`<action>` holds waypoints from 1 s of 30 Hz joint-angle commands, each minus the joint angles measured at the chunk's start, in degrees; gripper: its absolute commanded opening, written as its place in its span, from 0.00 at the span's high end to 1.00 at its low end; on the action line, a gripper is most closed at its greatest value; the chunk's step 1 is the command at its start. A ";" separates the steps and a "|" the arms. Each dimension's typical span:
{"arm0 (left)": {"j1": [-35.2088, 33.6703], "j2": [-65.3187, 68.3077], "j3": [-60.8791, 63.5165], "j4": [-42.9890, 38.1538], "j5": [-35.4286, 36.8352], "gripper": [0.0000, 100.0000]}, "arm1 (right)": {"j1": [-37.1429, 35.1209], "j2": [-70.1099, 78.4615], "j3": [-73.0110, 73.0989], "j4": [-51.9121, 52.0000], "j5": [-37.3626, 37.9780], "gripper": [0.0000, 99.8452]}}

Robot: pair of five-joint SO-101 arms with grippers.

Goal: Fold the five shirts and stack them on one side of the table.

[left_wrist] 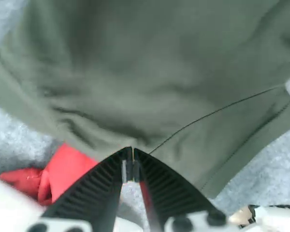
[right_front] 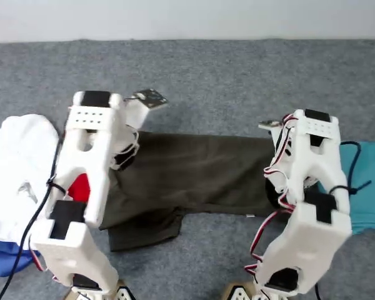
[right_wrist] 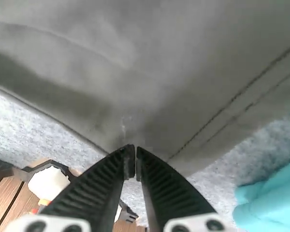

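A dark olive shirt (right_front: pixel 200 172) lies across the middle of the grey table, partly folded, with a sleeve flap (right_front: pixel 144 230) toward the front. My left gripper (left_wrist: pixel 133 162) is shut on the olive shirt's (left_wrist: pixel 150 82) edge, over a red shirt (left_wrist: pixel 58 171). My right gripper (right_wrist: pixel 134 157) is shut on the olive shirt's (right_wrist: pixel 150 63) other edge, near its hem. In the high view, both white arms (right_front: pixel 90 156) (right_front: pixel 309 181) stand over the shirt's two ends.
A white shirt (right_front: pixel 19 175) lies at the left over a blue one (right_front: pixel 6 256). The red shirt (right_front: pixel 80 187) peeks out beside the left arm. A teal shirt (right_front: pixel 369 187) sits at the right edge. Grey carpet (right_front: pixel 206 81) covers the far table.
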 commanded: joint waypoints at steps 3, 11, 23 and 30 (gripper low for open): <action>-12.84 -11.69 -0.57 1.58 -0.97 0.98 | -6.11 -15.60 -0.18 1.98 0.44 0.99; -36.40 -21.89 -0.31 1.67 -6.51 0.98 | -29.41 -20.18 2.64 1.71 -1.49 0.99; -46.33 -21.89 -0.22 1.49 -7.56 0.98 | -59.12 -18.86 12.13 -15.25 -9.85 0.99; -46.59 -21.89 -0.22 0.97 -7.56 0.98 | -64.31 -9.10 6.95 -15.08 -9.85 0.89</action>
